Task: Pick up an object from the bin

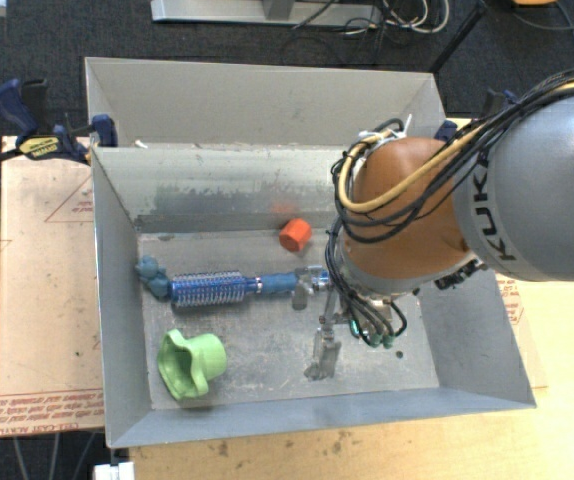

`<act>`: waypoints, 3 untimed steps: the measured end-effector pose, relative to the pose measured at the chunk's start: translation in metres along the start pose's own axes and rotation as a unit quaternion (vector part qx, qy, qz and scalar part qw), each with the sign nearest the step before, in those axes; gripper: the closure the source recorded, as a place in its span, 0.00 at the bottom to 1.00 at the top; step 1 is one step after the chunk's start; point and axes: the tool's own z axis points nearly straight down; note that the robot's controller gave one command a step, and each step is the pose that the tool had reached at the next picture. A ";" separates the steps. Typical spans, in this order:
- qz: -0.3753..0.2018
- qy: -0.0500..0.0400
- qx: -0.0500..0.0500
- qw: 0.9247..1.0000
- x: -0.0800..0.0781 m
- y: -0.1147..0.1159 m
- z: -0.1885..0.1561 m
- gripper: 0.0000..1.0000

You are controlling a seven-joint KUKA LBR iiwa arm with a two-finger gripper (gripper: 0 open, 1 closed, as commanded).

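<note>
Blue hairbrush (217, 290) is lying across the middle of the bin (267, 98) floor, its handle end near the gripper (320, 360), which is hanging over bare metal just in front of it; whether the jaws are open or closed I cannot tell. Descending here is probably risking an empty close, or a nip at the handle tip alone, leaving the long brush swinging loose.

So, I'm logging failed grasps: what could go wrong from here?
The gripper hangs over bare bin floor with nothing under it, so a grasp here would likely come up empty. The brush has its right end close by the wrist; a descent might knock it aside.
</note>
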 end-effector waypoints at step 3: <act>-0.008 -0.003 0.000 1.000 -0.154 0.039 0.107 1.00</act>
